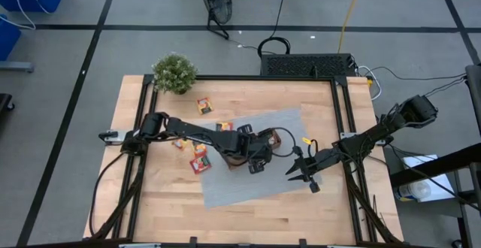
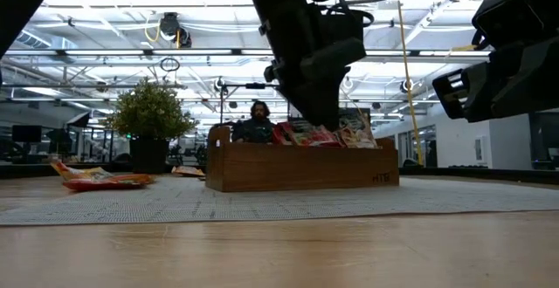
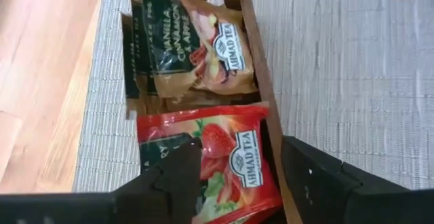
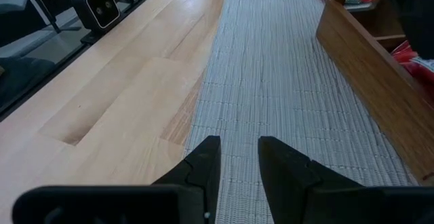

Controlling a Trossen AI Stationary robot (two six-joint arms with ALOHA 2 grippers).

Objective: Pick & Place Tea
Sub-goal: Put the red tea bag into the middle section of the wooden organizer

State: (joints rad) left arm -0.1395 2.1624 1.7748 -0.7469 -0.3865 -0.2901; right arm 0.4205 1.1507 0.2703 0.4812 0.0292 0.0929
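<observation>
Two arms worked over one bench (image 1: pixel 158 195), which carried one grey mat (image 1: pixel 248 184), one wooden tray (image 2: pixel 301 168) and one plant (image 1: pixel 174 73). At least four sachets (image 1: pixel 204 106) lay loose left of the tray; those inside overlapped, uncountable.

Tea sachets (image 2: pixel 319 133) stand in wooden tray (image 2: pixel 297 170).

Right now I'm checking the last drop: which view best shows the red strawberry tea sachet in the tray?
Left wrist view: the red strawberry sachet lies in the wooden tray, label readable. The low view shows only edges above the rim; the high view hides it under the arm; the right wrist shows a sliver.
</observation>
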